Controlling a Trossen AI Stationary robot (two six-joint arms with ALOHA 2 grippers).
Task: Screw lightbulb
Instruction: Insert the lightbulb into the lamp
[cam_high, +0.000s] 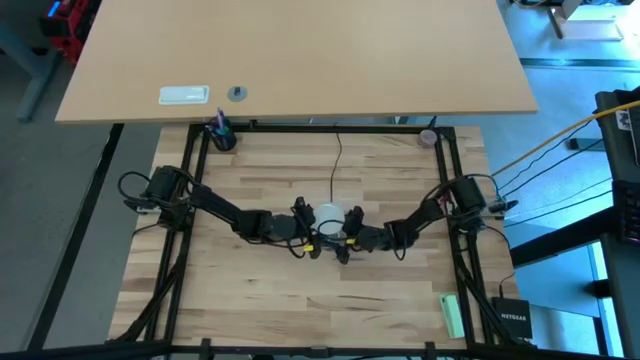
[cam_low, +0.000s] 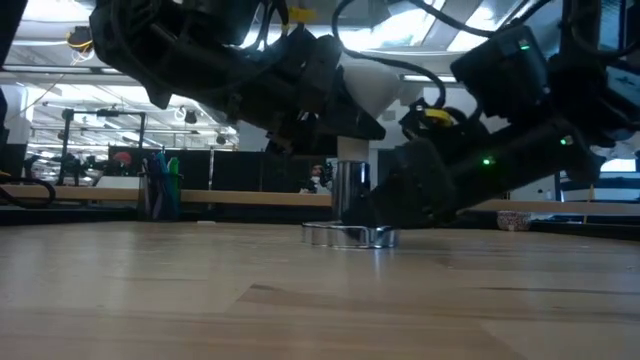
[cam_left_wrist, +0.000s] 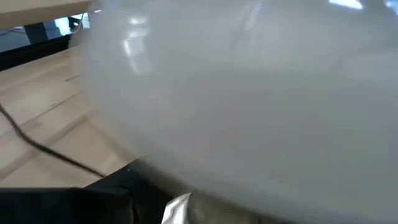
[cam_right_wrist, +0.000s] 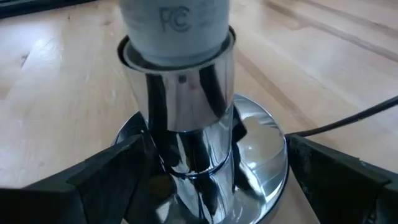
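The lightbulb (cam_low: 388, 85), frosted white, stands with its neck (cam_right_wrist: 174, 28) in the top of the round silver socket (cam_right_wrist: 186, 124) at the table's middle. The socket rests on its wide mirror base (cam_low: 350, 236). My left gripper (cam_high: 316, 216) comes from the table's left and is part open around the bulb's dome (cam_left_wrist: 236, 99), which fills the left wrist view. My right gripper (cam_right_wrist: 211, 171) comes from the right, low over the table. It is open, one finger on each side of the socket's stem above the base; I cannot tell whether either finger touches it. My left gripper holds the lightbulb by its dome (cam_left_wrist: 186, 174), coming nearly level from the table's left. One dark finger (cam_left_wrist: 93, 196) shows against the dome; the bulb hides the other. The bulb stands over the socket with its neck in the socket's cup.
A thin black cord (cam_high: 338, 160) runs from the socket toward the far edge. A cup of pens (cam_high: 221, 135) and a small pot (cam_high: 428, 137) stand at the far corners of the black frame. A green object (cam_high: 452, 315) lies near right.
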